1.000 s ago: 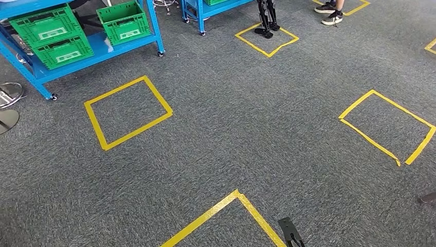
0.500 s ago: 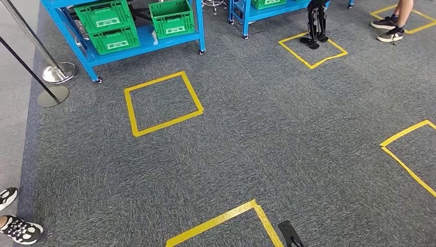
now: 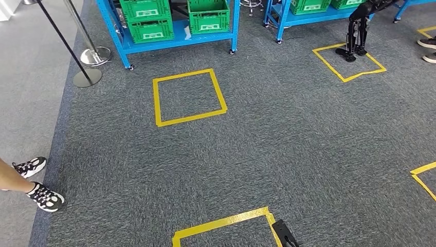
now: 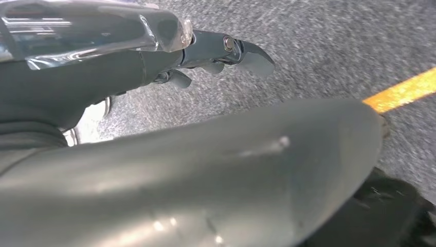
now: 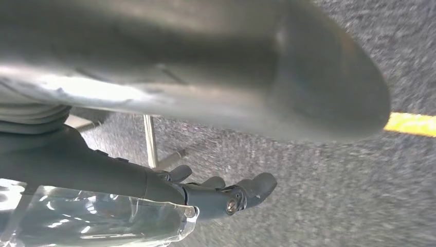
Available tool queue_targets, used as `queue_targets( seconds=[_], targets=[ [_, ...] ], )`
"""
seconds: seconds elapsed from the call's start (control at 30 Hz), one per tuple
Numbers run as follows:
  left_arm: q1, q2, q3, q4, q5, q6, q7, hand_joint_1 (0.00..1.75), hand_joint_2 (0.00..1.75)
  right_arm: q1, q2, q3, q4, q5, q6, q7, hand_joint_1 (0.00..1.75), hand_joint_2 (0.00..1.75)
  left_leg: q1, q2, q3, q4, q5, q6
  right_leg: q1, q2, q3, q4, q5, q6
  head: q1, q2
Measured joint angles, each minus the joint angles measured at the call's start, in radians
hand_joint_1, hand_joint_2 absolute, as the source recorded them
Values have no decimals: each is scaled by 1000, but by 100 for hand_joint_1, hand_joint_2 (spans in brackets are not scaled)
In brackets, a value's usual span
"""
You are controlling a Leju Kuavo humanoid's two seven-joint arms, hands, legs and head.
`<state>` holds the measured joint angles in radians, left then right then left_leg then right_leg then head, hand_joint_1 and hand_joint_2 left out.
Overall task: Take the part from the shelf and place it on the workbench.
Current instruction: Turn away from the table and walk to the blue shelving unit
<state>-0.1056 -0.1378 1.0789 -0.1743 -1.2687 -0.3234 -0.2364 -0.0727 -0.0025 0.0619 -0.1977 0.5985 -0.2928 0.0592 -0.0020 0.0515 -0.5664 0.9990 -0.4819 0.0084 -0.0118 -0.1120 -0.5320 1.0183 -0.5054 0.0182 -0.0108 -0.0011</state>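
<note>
A blue wheeled shelf (image 3: 175, 42) stands at the far side of the grey carpet, with green crates (image 3: 208, 19) on its lower level. I cannot make out the part among them from here. Both arms hang at my sides. In the left wrist view my left hand (image 4: 154, 62) holds nothing, its dark fingers (image 4: 241, 51) stretched out over the carpet. My right hand (image 5: 154, 188) is likewise empty, with its fingers (image 5: 252, 188) extended.
A yellow taped square (image 3: 187, 96) lies in front of the shelf, another (image 3: 226, 231) near my feet. A second blue shelf (image 3: 308, 15) stands at the back right, another robot's legs (image 3: 356, 36) before it. Stanchion bases (image 3: 87, 78) and a person's feet (image 3: 38, 182) are on the left.
The camera has turned: the whole scene has slid rightward and the blue shelf now sits at the top centre. A person's feet have come into view at the left.
</note>
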Motion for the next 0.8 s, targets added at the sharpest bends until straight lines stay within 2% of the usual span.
queue_targets(
  seconds=[0.07,0.13,0.17,0.2,0.23,0.27,0.3,0.37,0.4,0.43,0.5,0.53,0.57,0.63,0.67,0.7,0.73,0.77,0.8],
  targets=[
    [0,2,-1,0,-3,0,-3,0,0,-2,3,4,0,7,2,1,0,0,8,-23,7,-7,9,12,-3,43,-11,38,-29,10,3,0],
    [-2,2,-2,0,-3,0,-12,0,0,-2,4,9,1,13,6,6,0,0,11,-48,8,-9,13,18,-5,95,-68,160,-93,15,7,0],
    [-3,2,-2,0,-2,0,-17,0,0,-2,4,11,2,16,10,9,0,0,12,-62,8,-8,13,19,-5,103,-103,231,-120,17,8,0],
    [-3,2,-3,0,-1,0,-20,0,0,-2,4,13,3,19,14,12,0,0,12,-76,7,-8,13,19,-5,106,-129,280,-132,18,9,0],
    [-3,2,-4,0,0,0,-22,0,0,-2,5,15,4,21,18,14,0,0,12,-91,8,-7,13,19,-6,108,-137,290,-123,18,9,0],
    [-4,2,-5,0,-1,-1,-22,0,0,-4,5,16,4,22,20,16,0,0,13,-106,10,-7,12,18,-8,110,-123,254,-93,17,9,0],
    [-5,2,-6,0,-2,-1,-22,0,0,-5,6,17,4,24,20,16,0,0,15,-121,12,-5,11,16,-11,118,-93,185,-52,17,9,0],
    [-7,2,-9,0,-4,-2,-23,0,0,-9,6,18,5,26,21,17,0,0,15,-147,9,4,6,6,-18,160,-37,53,2,18,8,0],
    [-8,2,-10,0,-5,-2,-23,0,0,-11,7,19,6,25,21,17,0,0,15,-158,4,7,5,-1,-19,174,-23,21,10,16,8,0],
    [-9,3,-12,0,-7,-2,-22,0,0,-13,8,20,7,24,21,17,0,0,16,-167,-1,8,7,-8,-18,181,-20,12,8,12,7,0],
    [-10,4,-16,0,-12,-2,-19,0,0,-16,9,20,8,21,21,18,0,0,19,-180,-7,5,11,-20,-15,161,-19,10,12,-1,6,0],
    [-11,4,-17,0,-15,-2,-17,0,0,-18,10,20,8,19,21,18,0,0,19,-166,-14,12,6,-25,-16,151,-19,8,14,-8,5,0],
    [-13,4,-18,0,-17,-2,-12,0,0,-19,11,20,8,18,20,18,0,0,18,-141,-27,36,-10,-29,-17,139,-18,6,15,-15,2,0],
    [-21,5,-18,0,-18,-3,-5,0,0,-17,12,19,8,16,19,18,0,0,15,-79,-84,147,-68,-33,-14,112,-18,5,15,-24,-3,0],
    [-24,5,-18,0,-18,-3,-3,0,0,-15,12,19,8,15,19,17,0,0,15,-65,-119,219,-97,-34,-12,98,-19,5,14,-26,-5,0],
    [-25,6,-18,0,-19,-3,-2,0,0,-14,12,19,8,15,17,17,0,0,16,-59,-148,275,-114,-35,-11,84,-20,5,13,-27,-5,0],
    [-25,6,-18,0,-19,-3,-1,0,0,-13,13,19,8,17,12,15,0,0,15,-57,-160,298,-113,-34,-10,72,-20,5,13,-27,-5,0],
    [-25,6,-18,0,-20,-3,-1,0,0,-14,14,19,8,21,2,11,0,0,15,-55,-149,276,-92,-33,-10,61,-19,5,12,-26,-6,0],
    [-25,7,-18,0,-20,-3,-1,0,0,-16,15,19,8,26,-11,7,0,0,14,-48,-119,218,-60,-30,-9,51,-17,5,11,-25,-6,0]
  ],
)
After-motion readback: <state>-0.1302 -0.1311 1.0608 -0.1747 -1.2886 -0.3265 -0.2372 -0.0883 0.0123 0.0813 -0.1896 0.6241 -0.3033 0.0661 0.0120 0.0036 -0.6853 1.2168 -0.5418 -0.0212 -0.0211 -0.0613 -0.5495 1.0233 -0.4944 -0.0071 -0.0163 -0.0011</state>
